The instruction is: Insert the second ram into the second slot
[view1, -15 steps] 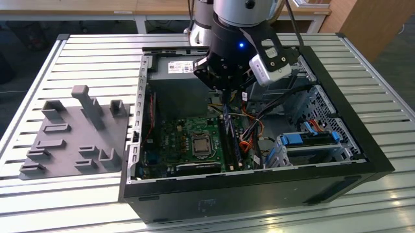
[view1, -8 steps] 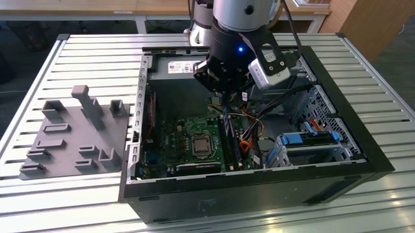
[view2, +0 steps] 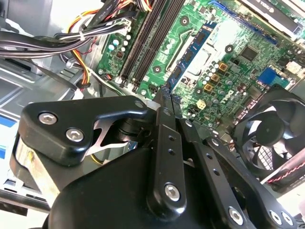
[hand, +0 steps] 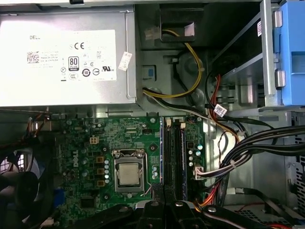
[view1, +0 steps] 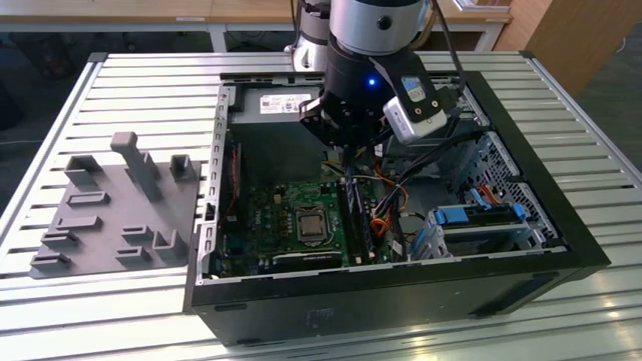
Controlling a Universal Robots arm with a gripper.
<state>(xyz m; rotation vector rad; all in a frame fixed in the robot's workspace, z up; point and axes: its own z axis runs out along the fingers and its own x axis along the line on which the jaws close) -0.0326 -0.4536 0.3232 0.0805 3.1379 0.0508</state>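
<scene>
My gripper [view1: 346,150] hangs inside the open computer case [view1: 401,301], its black fingers pressed together with a long thin stick held between them. In both wrist views the gripper [view2: 165,90] [hand: 164,207] sits just above one end of the memory slots [view2: 147,43]. One long thin stick stands on edge in those slots. The second ram [hand: 167,157] [view1: 351,214] looks like the stick in line with my fingertips, not yet in its slot. The other stick [hand: 183,157], with a bluish edge, stands right beside it.
The green motherboard [hand: 95,143] carries a processor socket [hand: 128,174]; a silver power supply [hand: 62,57] lies beyond it. Cable bundles [hand: 248,152] run beside the slots, near a blue drive bay [view1: 482,214]. A fan [view2: 271,133] sits at the board's edge. A grey fixture [view1: 110,210] lies at the exterior view's left.
</scene>
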